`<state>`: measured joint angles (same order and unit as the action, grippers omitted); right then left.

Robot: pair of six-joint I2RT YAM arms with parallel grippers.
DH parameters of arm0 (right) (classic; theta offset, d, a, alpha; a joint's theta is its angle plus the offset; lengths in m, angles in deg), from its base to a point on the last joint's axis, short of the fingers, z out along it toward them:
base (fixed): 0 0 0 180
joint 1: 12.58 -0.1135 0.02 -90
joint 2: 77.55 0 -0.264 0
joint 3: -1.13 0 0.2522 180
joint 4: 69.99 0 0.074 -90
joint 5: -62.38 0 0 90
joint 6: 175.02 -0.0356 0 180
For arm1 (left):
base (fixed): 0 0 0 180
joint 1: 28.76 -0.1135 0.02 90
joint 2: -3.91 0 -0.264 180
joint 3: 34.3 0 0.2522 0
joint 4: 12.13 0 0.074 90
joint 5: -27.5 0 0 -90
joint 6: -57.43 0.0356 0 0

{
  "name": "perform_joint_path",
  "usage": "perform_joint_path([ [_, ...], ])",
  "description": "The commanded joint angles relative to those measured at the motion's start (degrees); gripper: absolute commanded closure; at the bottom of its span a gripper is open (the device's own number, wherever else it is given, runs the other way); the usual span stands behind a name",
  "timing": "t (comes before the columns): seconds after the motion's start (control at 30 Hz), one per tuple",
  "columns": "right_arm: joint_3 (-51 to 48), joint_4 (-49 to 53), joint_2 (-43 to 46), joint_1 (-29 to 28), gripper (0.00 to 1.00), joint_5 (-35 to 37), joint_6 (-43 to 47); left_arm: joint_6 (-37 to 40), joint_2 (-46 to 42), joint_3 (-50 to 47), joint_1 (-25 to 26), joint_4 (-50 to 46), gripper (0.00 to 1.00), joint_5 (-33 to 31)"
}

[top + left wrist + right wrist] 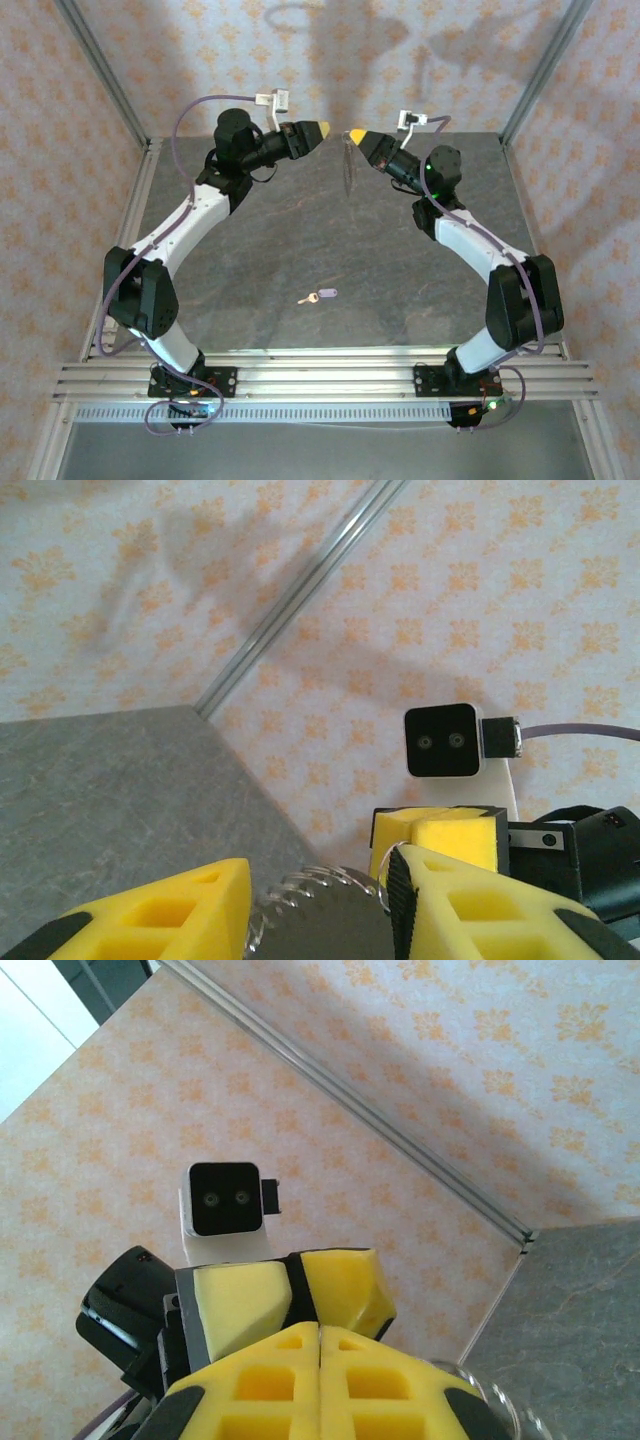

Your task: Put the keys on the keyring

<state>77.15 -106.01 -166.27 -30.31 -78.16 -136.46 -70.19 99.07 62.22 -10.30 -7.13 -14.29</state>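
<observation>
Clamping the keyring (347, 165), the right claw (356, 134) faced the parted left claw (322, 128); overhead, the key (312, 297) lay on the table (300, 220).

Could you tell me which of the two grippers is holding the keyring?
The right gripper: its fingers are shut, with the keyring hanging below. The left gripper has its fingers apart.

The key (322, 296) lies on the table (270, 230), just toward 6 o'clock from the table centre and well apart from both grippers. The left gripper (322, 129) and right gripper (355, 134) face tip to tip above the 12 o'clock edge, with the left at 9 o'clock of the right. The keyring (347, 170) hangs from the right gripper, at 6 o'clock of its tip.
</observation>
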Motion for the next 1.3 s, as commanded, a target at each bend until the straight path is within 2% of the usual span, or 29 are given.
perform_joint_path([
  [0.0,2.6,-2.8,2.3,-0.8,1.00,0.1,0.5,-0.7,1.1,2.4,1.2,3.3,0.59,3.3],
  [0.57,3.0,-3.6,1.7,-1.5,1.00,-0.5,-0.4,1.0,2.9,4.5,2.9,1.2,0.61,5.6],
  [0.93,2.9,-3.0,1.4,-1.5,1.00,-0.2,0.1,0.8,2.6,4.0,3.3,2.7,0.78,7.9],
  [1.27,2.8,-2.3,1.2,-1.5,1.00,-0.4,0.4,1.1,2.6,4.5,3.5,2.6,1.00,8.0],
])
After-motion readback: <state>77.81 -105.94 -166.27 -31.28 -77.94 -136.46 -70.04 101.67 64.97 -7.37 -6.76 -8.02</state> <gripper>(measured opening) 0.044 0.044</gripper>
